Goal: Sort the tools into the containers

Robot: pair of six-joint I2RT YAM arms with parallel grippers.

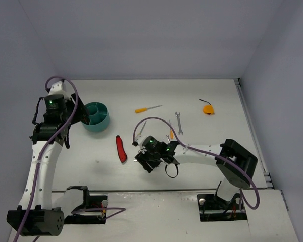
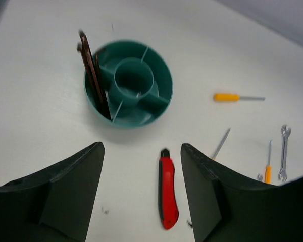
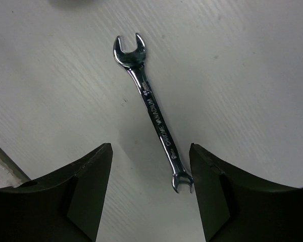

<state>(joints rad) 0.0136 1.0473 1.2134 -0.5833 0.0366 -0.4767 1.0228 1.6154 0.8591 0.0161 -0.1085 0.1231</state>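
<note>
- Hovering low over the counter (image 1: 217, 91), the right jaws stand wide apart with nothing between them.
- A thin silver wrench (image 3: 151, 108) lies flat on the counter just ahead of those jaws. Its near end is almost level with the fingertips and sits closer to the right-hand one.
- The shaft runs roughly along the line of the opening, so closing would pinch it across its narrow width. That looks like the right angle to me.
- For a clean pick, I'd say the jaws should ease forward to the middle of the shaft and shift slightly right to centre it.
- Being so flat, the wrench probably needs the tips down at the counter before they close, or it may skid or flip.
- The left jaws are also wide open and empty, held above the counter near the teal tub (image 2: 141, 120).
- Dark hex keys (image 2: 93, 75) already stand in one outer compartment of the tub.
- A red knife (image 2: 167, 194), an orange screwdriver (image 2: 237, 97) and a second wrench (image 1: 179, 122) lie loose, well apart from the tub.
- The knife lies between the right jaws and the tub, so a carried wrench should travel high enough to pass over it.
</note>
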